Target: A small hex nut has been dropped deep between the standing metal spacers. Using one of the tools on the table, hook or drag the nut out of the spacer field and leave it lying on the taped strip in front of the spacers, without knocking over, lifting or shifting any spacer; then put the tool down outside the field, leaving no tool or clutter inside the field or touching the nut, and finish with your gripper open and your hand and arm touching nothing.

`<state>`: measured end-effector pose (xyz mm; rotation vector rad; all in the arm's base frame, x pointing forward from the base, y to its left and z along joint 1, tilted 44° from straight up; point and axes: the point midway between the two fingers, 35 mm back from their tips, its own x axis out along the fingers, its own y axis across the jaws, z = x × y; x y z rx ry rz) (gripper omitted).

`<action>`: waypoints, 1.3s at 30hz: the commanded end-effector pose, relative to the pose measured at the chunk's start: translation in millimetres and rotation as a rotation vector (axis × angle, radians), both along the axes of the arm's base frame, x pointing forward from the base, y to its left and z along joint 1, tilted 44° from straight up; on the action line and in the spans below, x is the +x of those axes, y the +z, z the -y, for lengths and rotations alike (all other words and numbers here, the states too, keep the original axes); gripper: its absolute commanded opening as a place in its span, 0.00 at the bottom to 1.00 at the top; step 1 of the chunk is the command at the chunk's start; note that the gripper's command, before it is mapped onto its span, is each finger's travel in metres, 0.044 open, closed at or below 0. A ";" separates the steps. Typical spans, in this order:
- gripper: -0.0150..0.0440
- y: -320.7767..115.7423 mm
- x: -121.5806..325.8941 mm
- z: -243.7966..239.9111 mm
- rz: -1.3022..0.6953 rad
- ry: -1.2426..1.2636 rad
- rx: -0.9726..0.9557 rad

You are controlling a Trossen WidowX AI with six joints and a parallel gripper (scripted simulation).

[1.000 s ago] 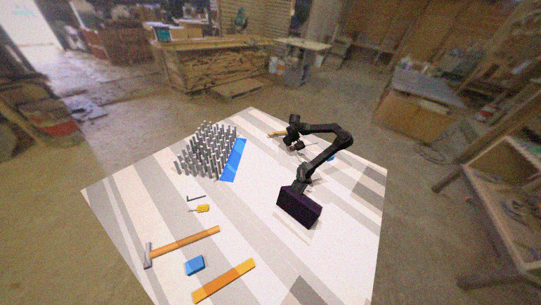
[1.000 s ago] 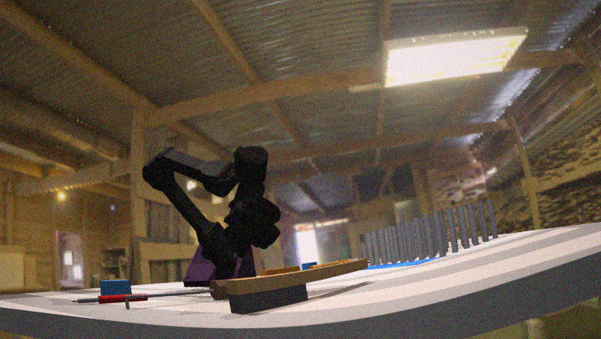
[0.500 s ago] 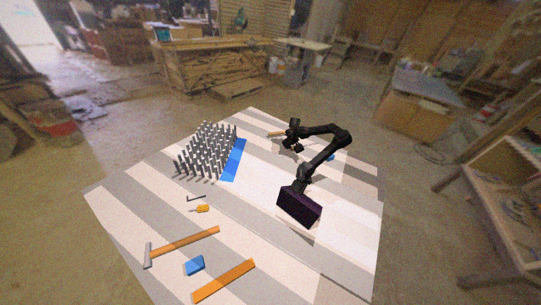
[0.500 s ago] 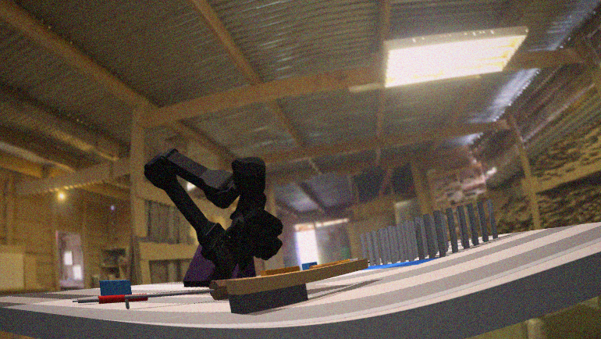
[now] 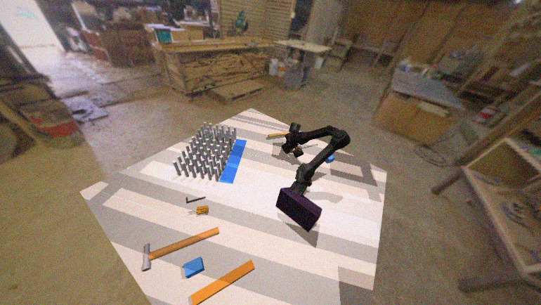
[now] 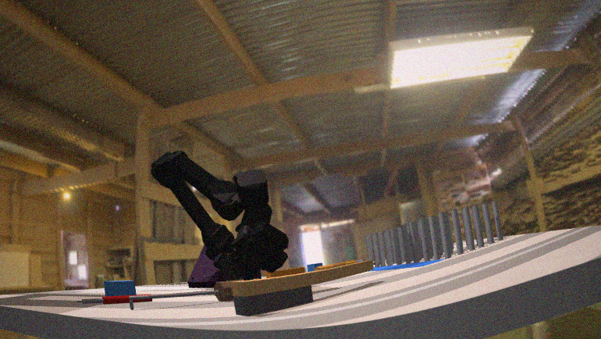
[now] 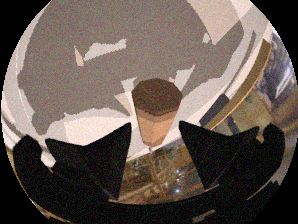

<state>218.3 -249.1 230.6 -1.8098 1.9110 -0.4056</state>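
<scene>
Grey metal spacers [image 5: 218,172] [image 6: 444,235] stand upright in rows. The blue taped strip [image 5: 232,161] [image 6: 403,266] lies along their near side. The hex nut cannot be made out. A tool with a brown faceted handle [image 6: 223,290] [image 7: 157,95] and a thin grey shaft [image 6: 180,295] lies on the table, away from the spacers. My gripper [image 5: 294,150] [image 6: 242,276] [image 7: 156,125] is open and low over this tool. In the wrist view the handle shows between the fingertips, with a gap on each side.
A wooden bar [image 5: 277,134] [image 6: 336,270] and a dark block [image 6: 273,299] are close to the gripper. A blue block [image 5: 329,158] [image 6: 119,288] and a red-handled tool [image 6: 126,299] lie nearby. A hammer [image 5: 183,242], yellow-handled tool [image 5: 201,210], black hex key [image 5: 195,199], blue block [image 5: 193,267] and orange bar [image 5: 223,282] lie elsewhere.
</scene>
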 end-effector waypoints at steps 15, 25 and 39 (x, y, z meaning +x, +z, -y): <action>0.28 7.2 13.3 -12.1 0.018 0.055 -0.001; 0.25 10.3 21.5 -25.8 0.029 0.049 0.047; 0.25 22.1 21.7 -49.5 0.022 0.009 0.095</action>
